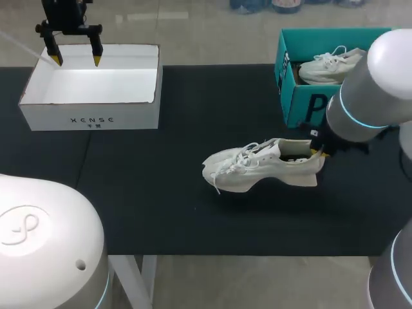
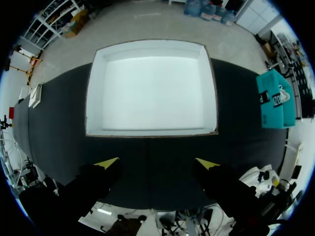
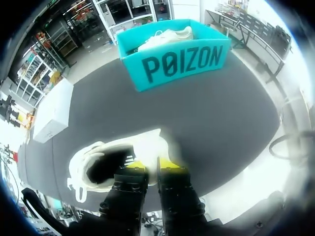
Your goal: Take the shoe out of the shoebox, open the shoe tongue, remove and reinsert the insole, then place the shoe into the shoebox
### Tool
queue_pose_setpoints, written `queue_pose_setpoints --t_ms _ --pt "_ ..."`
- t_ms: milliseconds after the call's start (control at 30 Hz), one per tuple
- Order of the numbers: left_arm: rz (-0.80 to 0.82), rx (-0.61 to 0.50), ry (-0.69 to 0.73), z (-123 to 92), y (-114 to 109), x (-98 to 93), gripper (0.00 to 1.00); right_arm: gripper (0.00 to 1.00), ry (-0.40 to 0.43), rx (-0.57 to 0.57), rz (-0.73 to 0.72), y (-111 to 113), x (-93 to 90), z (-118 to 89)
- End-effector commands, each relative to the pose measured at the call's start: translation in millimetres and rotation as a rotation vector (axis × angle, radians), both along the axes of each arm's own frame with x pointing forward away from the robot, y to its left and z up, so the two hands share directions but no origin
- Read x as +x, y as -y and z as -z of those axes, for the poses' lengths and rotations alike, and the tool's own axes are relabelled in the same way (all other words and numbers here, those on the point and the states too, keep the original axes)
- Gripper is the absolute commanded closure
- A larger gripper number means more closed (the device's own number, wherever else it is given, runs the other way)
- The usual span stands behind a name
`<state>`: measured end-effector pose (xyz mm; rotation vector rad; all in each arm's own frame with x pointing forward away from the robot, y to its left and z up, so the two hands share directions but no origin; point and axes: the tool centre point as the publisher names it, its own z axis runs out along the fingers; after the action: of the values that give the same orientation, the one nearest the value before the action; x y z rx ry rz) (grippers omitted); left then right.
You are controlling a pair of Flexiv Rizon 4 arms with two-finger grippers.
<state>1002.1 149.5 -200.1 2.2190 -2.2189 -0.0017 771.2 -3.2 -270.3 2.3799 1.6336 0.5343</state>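
A white lace-up shoe (image 1: 257, 168) is held up above the middle of the black mat, toe pointing left. My right gripper (image 1: 317, 152) is at its heel, with the yellow tips pinched close together on the heel rim. In the right wrist view the shoe (image 3: 147, 142) sits just ahead of the gripper (image 3: 152, 164), its dark opening beside the fingers. The teal shoebox (image 1: 302, 103) stands at the back right, open. My left gripper (image 1: 76, 60) hangs open and empty at the near edge of the white box (image 1: 90, 119).
A second white shoe (image 1: 328, 66) lies inside the teal shoebox (image 3: 182, 64). The white box (image 2: 152, 88) at the back left has nothing in it and lies ahead of the left gripper (image 2: 156, 163). Black mat (image 1: 161, 212) covers the table.
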Motion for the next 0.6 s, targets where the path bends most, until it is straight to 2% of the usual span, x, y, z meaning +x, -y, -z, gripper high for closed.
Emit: queue_pose_setpoints --t_ms 33,433,600 --pt "0.0 0.001 0.0 0.0 -0.1 -0.5 0.0 1.0 -0.009 0.013 -0.01 -3.0 15.4 27.8" --pt "0.0 0.001 0.0 0.0 -0.1 -0.5 0.0 1.0 -0.015 0.068 -0.014 1.9 37.6 64.0" --pt "0.0 0.001 0.0 0.0 -0.1 -0.5 0.0 1.0 -0.03 0.071 -0.018 0.1 41.5 77.9"
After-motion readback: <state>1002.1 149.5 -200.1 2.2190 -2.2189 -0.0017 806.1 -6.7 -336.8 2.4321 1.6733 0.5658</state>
